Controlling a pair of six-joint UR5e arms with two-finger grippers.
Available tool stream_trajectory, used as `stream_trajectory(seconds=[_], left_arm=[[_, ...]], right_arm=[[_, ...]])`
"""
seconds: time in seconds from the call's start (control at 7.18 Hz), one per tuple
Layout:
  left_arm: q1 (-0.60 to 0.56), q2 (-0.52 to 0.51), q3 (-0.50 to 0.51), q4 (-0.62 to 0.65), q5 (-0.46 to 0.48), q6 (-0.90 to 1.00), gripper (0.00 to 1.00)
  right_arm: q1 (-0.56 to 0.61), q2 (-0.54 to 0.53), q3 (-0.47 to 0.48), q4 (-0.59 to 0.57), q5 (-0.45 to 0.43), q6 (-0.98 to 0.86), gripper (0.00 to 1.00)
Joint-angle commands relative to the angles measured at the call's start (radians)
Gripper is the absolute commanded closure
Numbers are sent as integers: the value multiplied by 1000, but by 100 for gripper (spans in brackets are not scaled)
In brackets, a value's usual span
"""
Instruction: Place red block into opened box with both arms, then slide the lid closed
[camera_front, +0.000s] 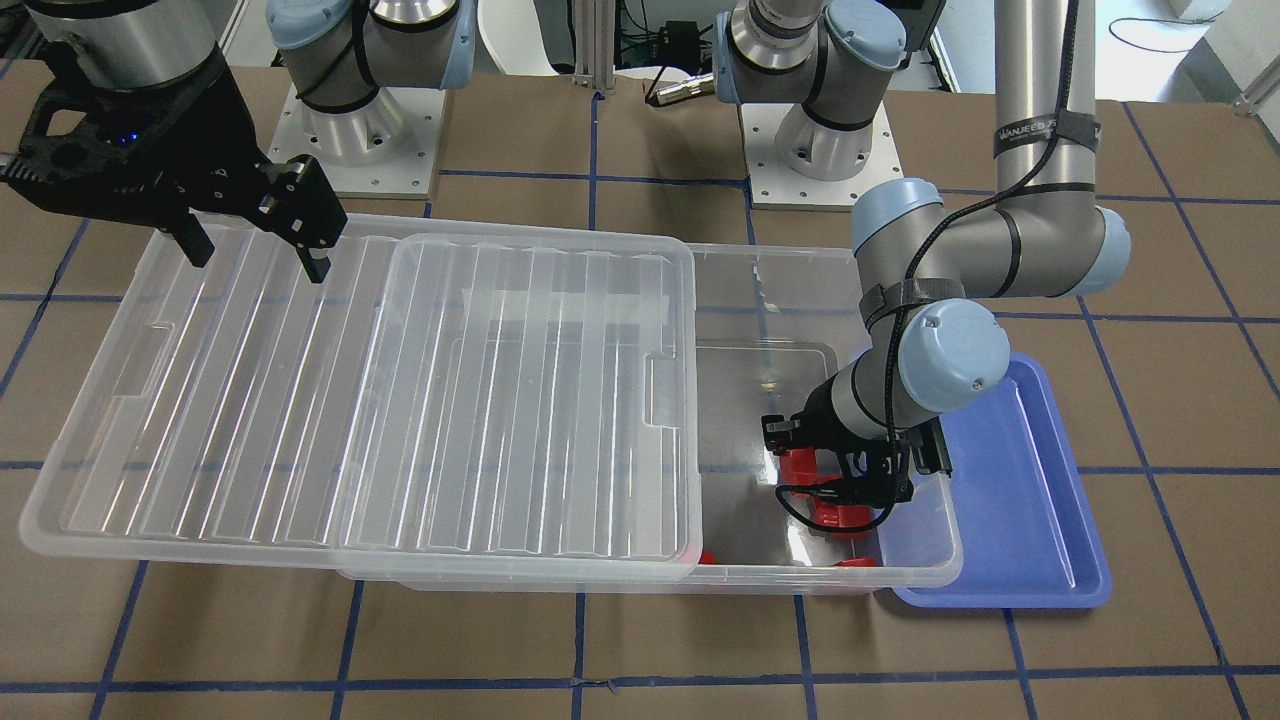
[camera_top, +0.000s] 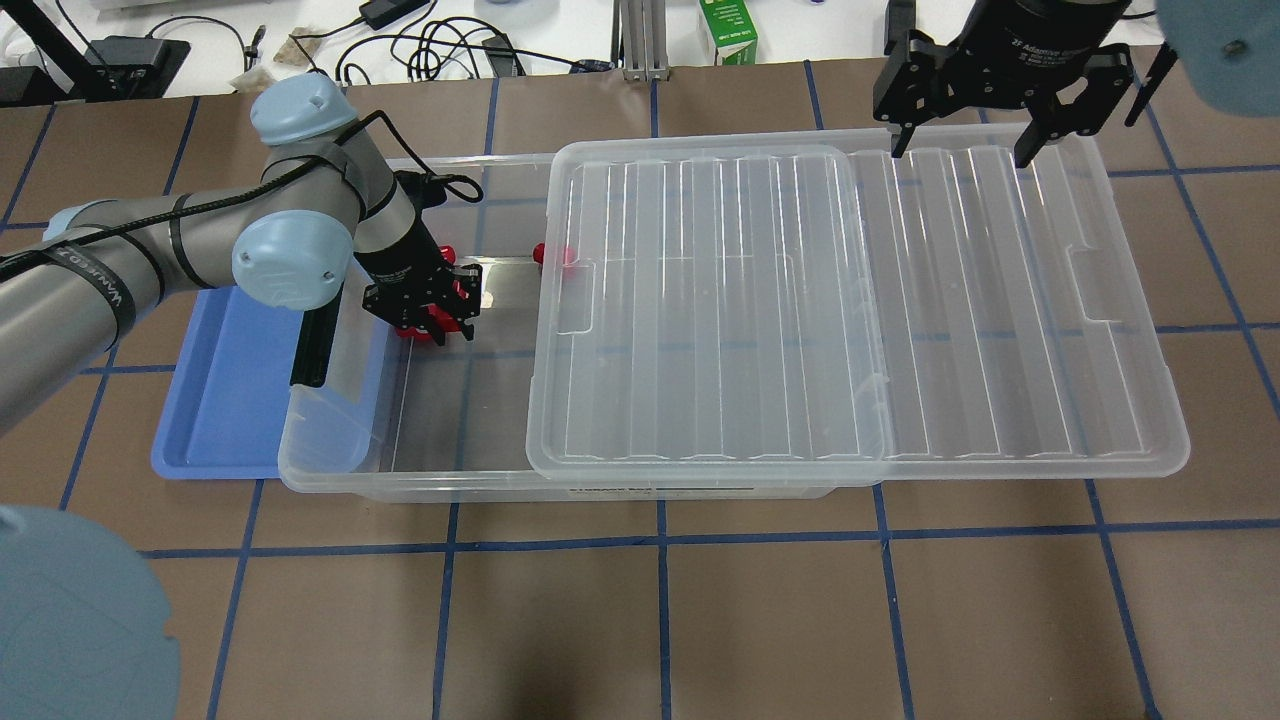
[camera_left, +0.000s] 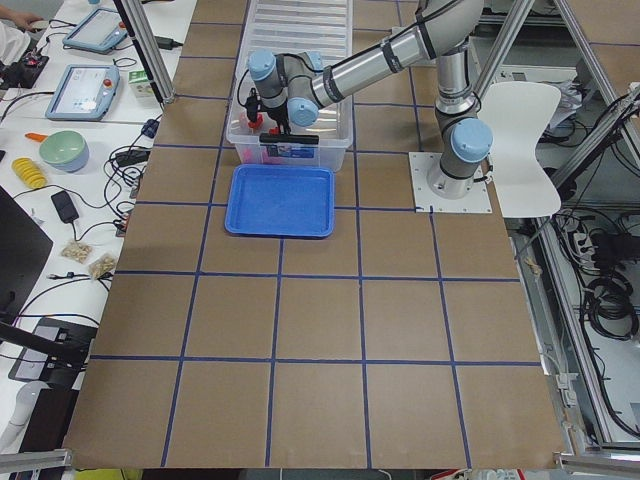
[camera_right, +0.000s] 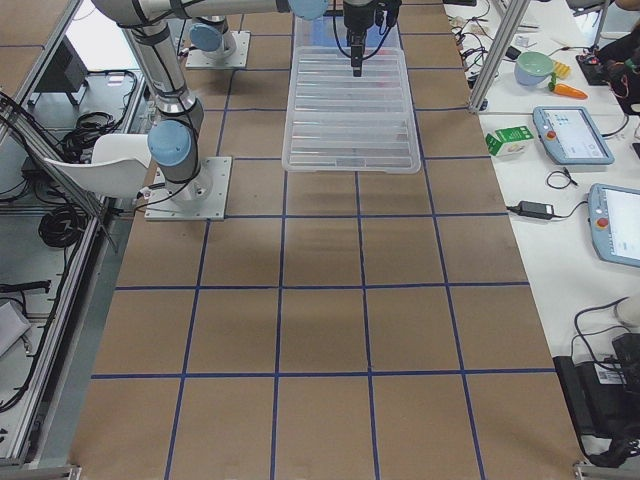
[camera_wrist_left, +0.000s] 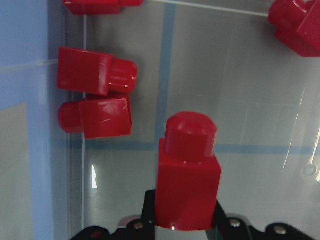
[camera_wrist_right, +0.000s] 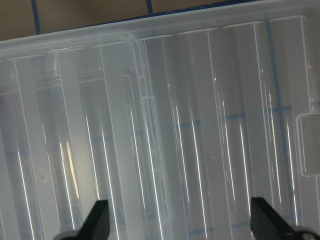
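My left gripper (camera_top: 432, 322) reaches down into the open end of the clear box (camera_top: 400, 487) and is shut on a red block (camera_wrist_left: 187, 175), stub pointing away from the wrist. In the front-facing view the same gripper (camera_front: 838, 482) hangs just over the box floor. The ribbed clear lid (camera_top: 850, 300) covers most of the box and overhangs its far short end. My right gripper (camera_top: 958, 150) is open above the lid's (camera_front: 350, 400) back edge, with nothing between its fingers (camera_wrist_right: 100, 216).
Several other red blocks (camera_wrist_left: 95, 72) lie on the box floor near the held one; another red piece (camera_top: 553, 255) sits by the lid's edge. A blue tray (camera_top: 230, 400) lies against the box's open short end. Cables and a green carton (camera_top: 727, 32) sit beyond the table.
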Motion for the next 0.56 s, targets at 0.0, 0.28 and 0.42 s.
stream_trajectory(seconds=[0.0, 0.28, 0.42], left_arm=[[-2, -26, -2, 11, -1, -1, 100], [-18, -45, -3, 9, 2, -1, 100], [-23, -49, -2, 11, 4, 2, 100]], right_arm=[[0, 0, 1, 0, -2, -4, 0], [0, 0, 1, 0, -3, -11, 0], [0, 0, 1, 2, -3, -11, 0]])
